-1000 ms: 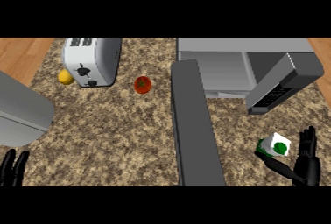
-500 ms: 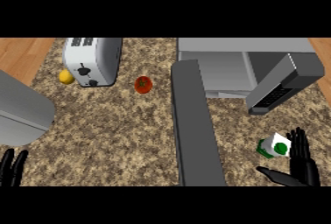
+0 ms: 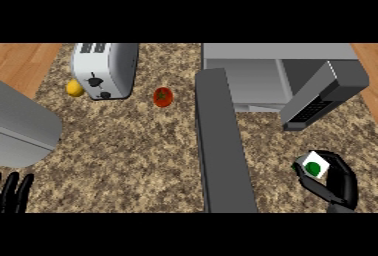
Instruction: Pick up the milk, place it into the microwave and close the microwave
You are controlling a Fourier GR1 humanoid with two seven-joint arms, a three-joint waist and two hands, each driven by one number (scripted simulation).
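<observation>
While my right hand (image 3: 334, 184) curls around the small white milk carton with a green dot (image 3: 313, 165), ready for lifting, the open grey microwave (image 3: 255, 82) waits ahead and my left hand (image 3: 15, 192) rests open.

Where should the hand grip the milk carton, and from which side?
Across its side walls, from the right. The milk carton stands upright, white top with green dot facing up, so its flat sides suit the right hand, whose fingers and thumb already curl round it. The microwave door blocks the left.
</observation>
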